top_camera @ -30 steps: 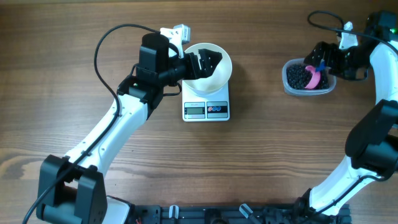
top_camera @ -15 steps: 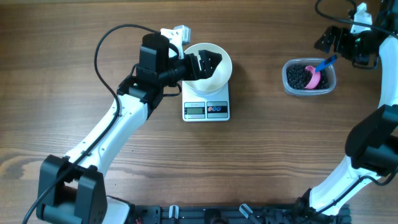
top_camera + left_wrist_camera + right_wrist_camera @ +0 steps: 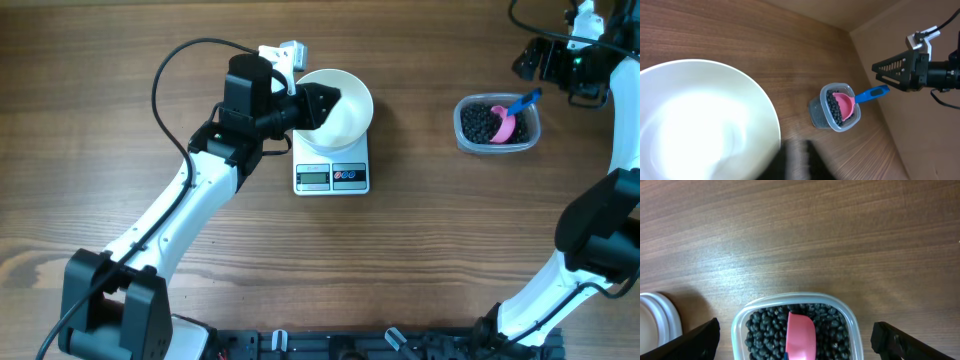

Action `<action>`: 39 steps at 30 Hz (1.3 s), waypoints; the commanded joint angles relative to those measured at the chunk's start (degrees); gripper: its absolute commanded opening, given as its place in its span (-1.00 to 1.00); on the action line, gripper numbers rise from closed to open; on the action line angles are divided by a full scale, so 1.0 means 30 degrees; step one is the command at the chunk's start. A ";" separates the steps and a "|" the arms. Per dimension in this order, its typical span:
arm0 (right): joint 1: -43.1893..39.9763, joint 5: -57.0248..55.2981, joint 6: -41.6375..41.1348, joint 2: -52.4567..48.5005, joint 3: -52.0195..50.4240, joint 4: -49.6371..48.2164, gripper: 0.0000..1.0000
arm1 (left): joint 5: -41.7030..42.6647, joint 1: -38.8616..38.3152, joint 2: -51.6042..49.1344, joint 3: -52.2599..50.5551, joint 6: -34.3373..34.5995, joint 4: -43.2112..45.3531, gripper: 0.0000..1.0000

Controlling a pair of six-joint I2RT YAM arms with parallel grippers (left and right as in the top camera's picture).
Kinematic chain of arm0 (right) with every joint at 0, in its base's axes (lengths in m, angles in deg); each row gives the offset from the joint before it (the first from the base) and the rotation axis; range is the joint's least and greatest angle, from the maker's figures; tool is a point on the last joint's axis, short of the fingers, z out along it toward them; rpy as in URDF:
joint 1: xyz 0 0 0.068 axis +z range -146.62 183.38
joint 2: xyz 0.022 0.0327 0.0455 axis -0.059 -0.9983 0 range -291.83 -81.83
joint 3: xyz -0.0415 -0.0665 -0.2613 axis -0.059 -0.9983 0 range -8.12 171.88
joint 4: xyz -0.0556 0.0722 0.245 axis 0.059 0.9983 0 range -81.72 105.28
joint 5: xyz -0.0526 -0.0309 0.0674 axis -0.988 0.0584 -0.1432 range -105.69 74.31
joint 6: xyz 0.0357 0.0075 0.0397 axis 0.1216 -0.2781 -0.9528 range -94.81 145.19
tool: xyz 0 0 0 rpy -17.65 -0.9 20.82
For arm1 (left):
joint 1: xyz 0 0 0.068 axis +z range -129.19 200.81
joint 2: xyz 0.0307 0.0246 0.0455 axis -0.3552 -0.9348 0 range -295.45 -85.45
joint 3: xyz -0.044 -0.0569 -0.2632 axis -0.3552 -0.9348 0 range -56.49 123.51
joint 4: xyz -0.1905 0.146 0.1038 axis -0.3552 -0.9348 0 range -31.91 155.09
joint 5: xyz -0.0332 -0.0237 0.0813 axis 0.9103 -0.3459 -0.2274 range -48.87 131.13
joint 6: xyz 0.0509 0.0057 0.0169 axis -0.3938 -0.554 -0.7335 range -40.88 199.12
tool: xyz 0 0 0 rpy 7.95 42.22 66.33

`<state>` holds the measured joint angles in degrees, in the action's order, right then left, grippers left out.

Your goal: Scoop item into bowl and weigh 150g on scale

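Shows many tiny black beads (image 3: 480, 122) heaped loose in a clear plastic tub (image 3: 497, 148) at the upper right of the overhead view, well apart from the bowl. Shows a small pink scoop (image 3: 504, 127) lying in the beads, with a blue handle (image 3: 525, 100) reaching up and out over the tub's upper right rim. Places the round white bowl (image 3: 348, 112) above centre, seated on the white scale (image 3: 332, 177) and wider than it, with the grey display and two round buttons showing just below the bowl. Inside of the bowl plain white in the left wrist view. Puts the left gripper (image 3: 328, 102) at the bowl's left rim, reaching in from the left, jaws closed; cannot tell whether pinching the rim or only lying over it. Puts the right gripper (image 3: 524, 62) in the upper right corner, just above the tub and apart from the scoop handle, jaws spread wide, with one dark finger in each lower corner of the right wrist view and the tub of beads between. Sets everything on a brown wooden table (image 3: 450, 250).
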<state>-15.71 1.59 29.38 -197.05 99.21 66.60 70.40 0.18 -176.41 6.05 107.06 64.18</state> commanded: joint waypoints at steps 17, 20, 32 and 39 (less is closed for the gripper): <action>-0.0124 -0.0270 -0.0095 -0.0204 0.0466 -0.0743 0.99 | -0.2361 -0.5792 0.2040 0.6266 -1.0251 -1.9023 -0.88; -0.0124 -0.0270 -0.0087 -0.0204 0.0466 -0.0750 1.00 | -0.3300 -0.8043 -0.0080 0.6266 -1.2772 -1.9169 -0.75; -0.0124 -0.0270 -0.0095 -0.0204 0.0466 -0.0743 0.99 | -0.6375 -0.9304 -0.4707 0.6266 -1.4877 -1.7719 0.89; -0.0124 -0.0270 -0.0087 -0.0204 0.0466 -0.0743 1.00 | -0.7213 -0.8393 -0.4918 0.6266 -1.7180 -1.7340 1.00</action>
<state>-15.71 1.15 29.36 -197.05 99.25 64.50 49.92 -27.18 -190.57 24.48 60.94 12.01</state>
